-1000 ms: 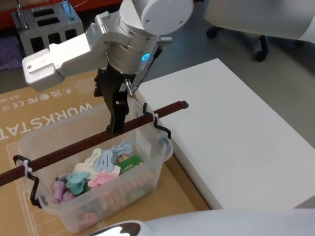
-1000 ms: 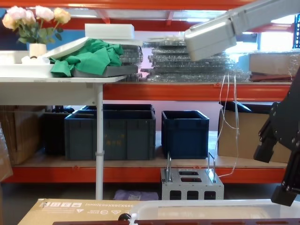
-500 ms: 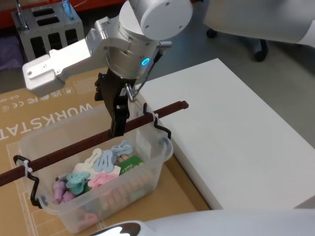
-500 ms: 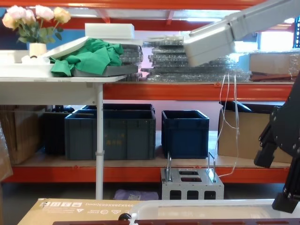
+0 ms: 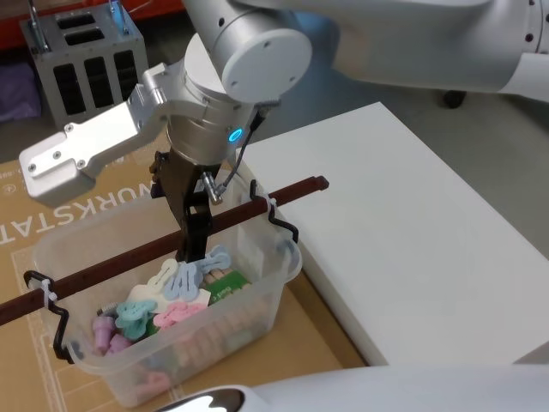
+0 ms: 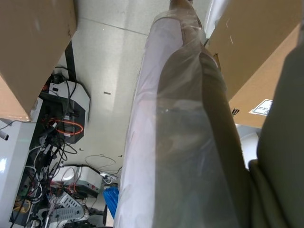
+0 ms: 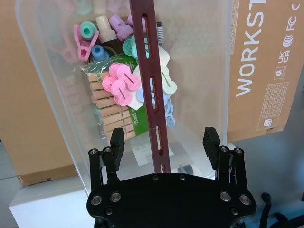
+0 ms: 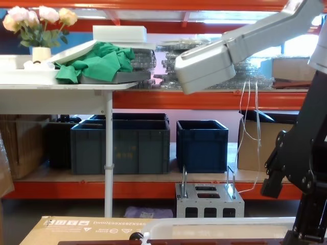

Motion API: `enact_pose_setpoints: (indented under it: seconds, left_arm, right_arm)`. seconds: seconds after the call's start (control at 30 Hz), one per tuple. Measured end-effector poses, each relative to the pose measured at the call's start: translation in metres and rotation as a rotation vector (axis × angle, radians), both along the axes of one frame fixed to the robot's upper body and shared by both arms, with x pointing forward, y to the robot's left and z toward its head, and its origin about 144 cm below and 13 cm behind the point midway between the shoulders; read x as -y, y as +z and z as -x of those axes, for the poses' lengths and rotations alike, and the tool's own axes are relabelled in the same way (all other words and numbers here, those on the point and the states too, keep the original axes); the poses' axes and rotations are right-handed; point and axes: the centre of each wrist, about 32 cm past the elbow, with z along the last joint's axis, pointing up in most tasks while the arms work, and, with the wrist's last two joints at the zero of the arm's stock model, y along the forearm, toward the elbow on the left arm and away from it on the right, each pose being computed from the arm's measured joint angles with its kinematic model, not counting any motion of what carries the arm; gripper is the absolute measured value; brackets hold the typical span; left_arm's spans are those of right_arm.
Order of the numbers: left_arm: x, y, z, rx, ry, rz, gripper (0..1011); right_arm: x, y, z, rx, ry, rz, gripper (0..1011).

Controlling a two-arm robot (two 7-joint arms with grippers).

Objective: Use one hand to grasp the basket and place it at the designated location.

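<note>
Overhead, head view: the basket (image 5: 257,299) sat on the cardboard box (image 5: 51,215), its right end just beside the white table (image 5: 412,232). The right gripper (image 5: 192,247) hung at the handle (image 5: 103,273), a little right of mid-span.
Load: clothes pegs (image 5: 176,287) lay loose and bagged along the tub's length, so the tub looked light and unlikely to tip endways once lifted.
Right wrist view: the right gripper (image 7: 164,137) had its fingers apart, one on each side of the handle (image 7: 151,90), neither touching it.
Hold point: the stiff slotted bar, near its middle. The thin translucent walls (image 7: 52,104) would probably flex and slip.
Chest view: the basket rim (image 8: 214,222) lay along the bottom edge, with the gripper's dark body above it at the right.
Room: the table top to the right was bare. The bar ends overhung the rim and the black pivot hooks (image 5: 285,227) sat close to the table edge, so lifting before any sideways travel seemed wise.
Left wrist view: the left arm was parked low, facing floor and cables (image 6: 52,142).
</note>
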Motion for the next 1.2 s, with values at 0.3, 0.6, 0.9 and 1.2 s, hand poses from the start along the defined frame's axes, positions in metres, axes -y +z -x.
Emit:
enact_pose_setpoints:
  seconds: [0.3,0.6,0.9,1.2]
  left_arm:
    - [0.0,0.0,0.0,0.0,0.0,0.0,0]
    - [0.0,0.0,0.0,0.0,0.0,0.0,0]
    - [0.0,0.0,0.0,0.0,0.0,0.0,0]
    - [0.0,0.0,0.0,0.0,0.0,0.0,0]
  right_arm:
    - [-0.01,-0.008,-0.003,-0.006,0.001,0.013,1001]
    - [-0.016,-0.015,-0.009,-0.008,-0.012,0.029,1001]
    - [-0.021,-0.028,-0.02,-0.012,-0.04,0.062,1001]
    - [-0.022,-0.032,-0.022,-0.014,-0.047,0.072,1001]
